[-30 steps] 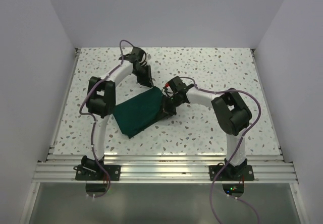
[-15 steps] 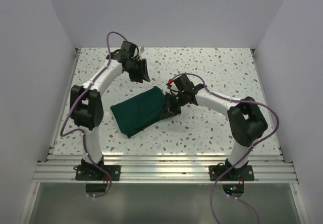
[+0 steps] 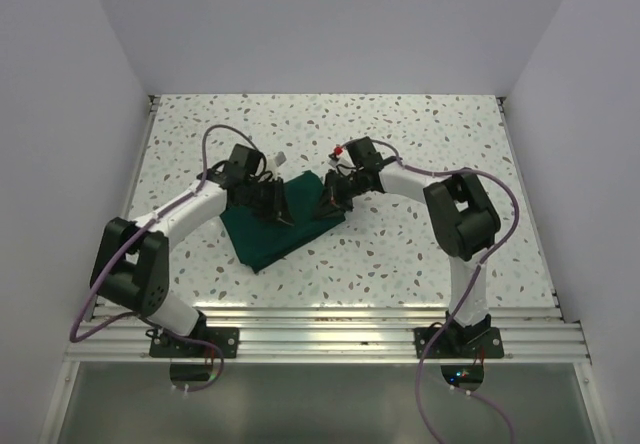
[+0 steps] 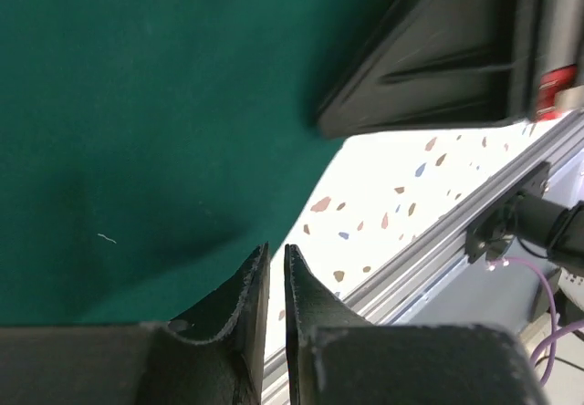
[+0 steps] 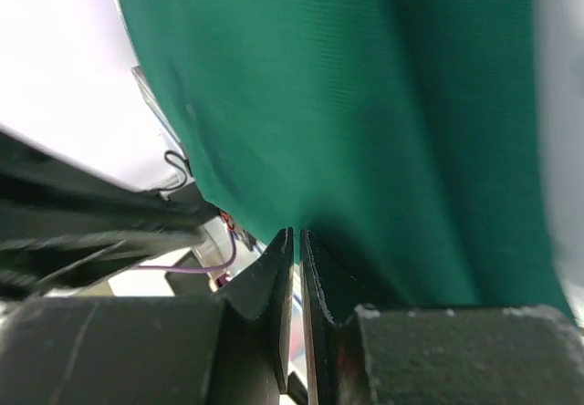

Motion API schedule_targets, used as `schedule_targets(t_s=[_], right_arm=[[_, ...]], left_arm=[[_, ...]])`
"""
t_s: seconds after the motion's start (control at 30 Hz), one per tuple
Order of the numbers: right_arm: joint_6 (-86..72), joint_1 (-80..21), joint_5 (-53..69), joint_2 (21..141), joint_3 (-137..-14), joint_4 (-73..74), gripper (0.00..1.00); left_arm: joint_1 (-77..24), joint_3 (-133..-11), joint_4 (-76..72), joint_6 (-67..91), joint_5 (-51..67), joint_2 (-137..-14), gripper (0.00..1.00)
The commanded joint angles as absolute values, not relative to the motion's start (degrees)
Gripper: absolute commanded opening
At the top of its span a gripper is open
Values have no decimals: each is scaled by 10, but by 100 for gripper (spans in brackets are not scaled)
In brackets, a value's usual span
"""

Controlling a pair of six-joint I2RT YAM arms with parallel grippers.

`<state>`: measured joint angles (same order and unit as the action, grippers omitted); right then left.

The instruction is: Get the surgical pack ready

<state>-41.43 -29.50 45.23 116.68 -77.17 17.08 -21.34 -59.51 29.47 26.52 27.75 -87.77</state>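
The green drape (image 3: 265, 239) lay under both claws: right gripper (image 5: 297, 233) shut, left gripper (image 4: 276, 250) nearly closed, both empty, just above it.

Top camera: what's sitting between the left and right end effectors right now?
Only the folded green drape lies between the left end effector and the right end effector. The top view shows nothing else there.

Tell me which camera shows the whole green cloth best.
The top external view: the green cloth shows nearly its full folded outline on the speckled table, with the arms covering parts of its far edge, middle and right end. Both wrist views show only close-up patches of green fabric.
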Motion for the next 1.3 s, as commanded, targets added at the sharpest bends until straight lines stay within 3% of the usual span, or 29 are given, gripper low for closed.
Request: schedule_targets(t_s=[0.0,0.47,0.73,1.0,1.03,1.1,1.13,1.17,1.2,1.23,1.27], right_arm=[[-399,-286,489,1166,-760,156,11],[-387,-266,439,1220,-716,145,11],[-346,-258,428,1166,-723,207,11],[-281,-256,346,1018,-690,336,19],[-274,-256,331,1006,-688,352,25],[-258,-256,281,981,-685,393,37],[-254,-256,263,958,-680,406,44],[-251,-256,229,948,-678,416,63],[-251,-256,217,938,-665,427,75],[-252,-256,202,914,-658,430,98],[-257,-256,193,904,-650,432,99]], left_arm=[[-215,-566,218,274,314,-891,15],[-215,-461,182,233,280,-960,11],[-215,-470,241,227,265,-861,12],[-214,-487,306,239,252,-731,23],[-214,-488,308,241,246,-722,26],[-214,-486,308,251,236,-694,41],[-214,-483,302,254,226,-686,53],[-214,-481,300,257,222,-672,58],[-214,-479,297,263,218,-665,62],[-214,-474,294,266,208,-658,69],[-214,-470,291,271,207,-646,81]])
